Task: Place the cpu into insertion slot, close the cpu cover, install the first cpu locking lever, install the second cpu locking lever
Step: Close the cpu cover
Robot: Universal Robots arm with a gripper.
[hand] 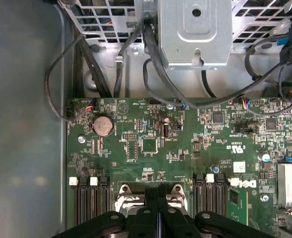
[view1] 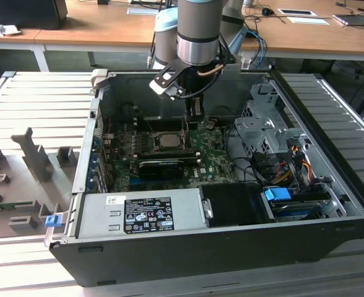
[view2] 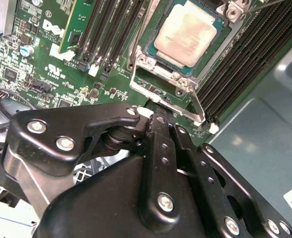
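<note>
An open black computer case (view1: 188,247) lies on a ribbed grey metal table (view1: 39,105). Grey holding fixtures (view1: 36,158) stand on the ribs at the exterior view's left, and a blue clip (view1: 50,219) sits by the case's near corner. Behind the table run pale wooden desks (view1: 107,28) carrying papers and cables. Inside the case, the green motherboard (view1: 209,164) fills the floor, with a labelled power supply (view1: 138,213) in front of it and a metal drive cage (view1: 265,124) on the exterior view's right. The cpu (view2: 185,30) sits flat in the insertion slot (view1: 149,143) between the rows of black memory slots (view2: 103,34). The cpu cover (view2: 136,57) stands raised beside it, so its pale top is uncovered. The arm reaches down from above. The gripper (view2: 155,110) has its black fingers (hand: 148,213) pressed together with nothing seen between them, and the tips are at the edge of the socket's silvery frame, just beside the chip.
</note>
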